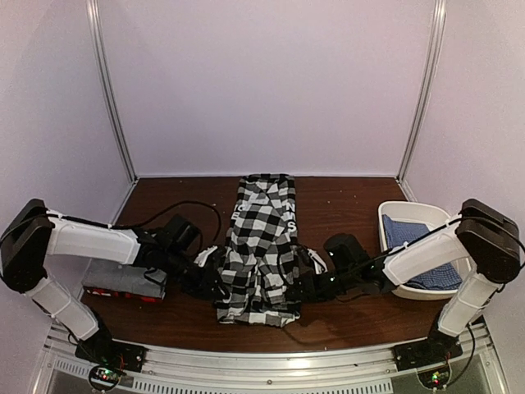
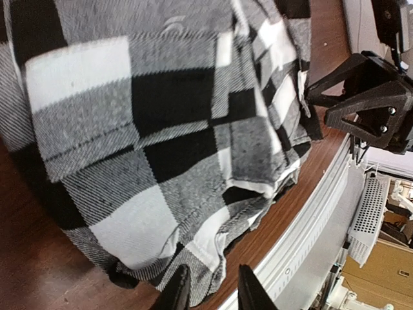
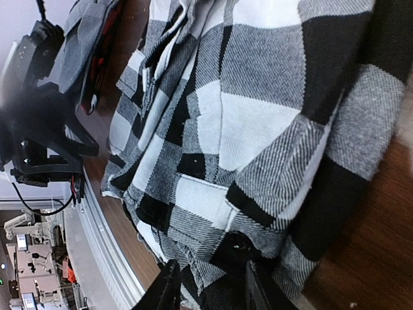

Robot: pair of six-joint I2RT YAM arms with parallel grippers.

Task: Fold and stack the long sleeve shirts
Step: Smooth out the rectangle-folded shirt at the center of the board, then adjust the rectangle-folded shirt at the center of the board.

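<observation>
Far left on the desk (image 1: 344,197): grey shirt (image 1: 123,277) folded, lying on red-black shirt (image 1: 115,293), a stack of two. Next, left fingers (image 2: 181,294) part open by the near hem of check shirt (image 1: 262,246), left corner. It lies mid-desk as a long strip, sides turned in. At its right near corner, right fingers (image 3: 169,290) part open at a bunched dark fold. Far right: tub (image 1: 394,215) holding blue shirt (image 1: 410,234), not yet laid out. Step, by my reading: halving the strip. Next move wants both corners lifted together, carried level toward the collar, laid square. Count: four shirts, one of each; one tub
</observation>
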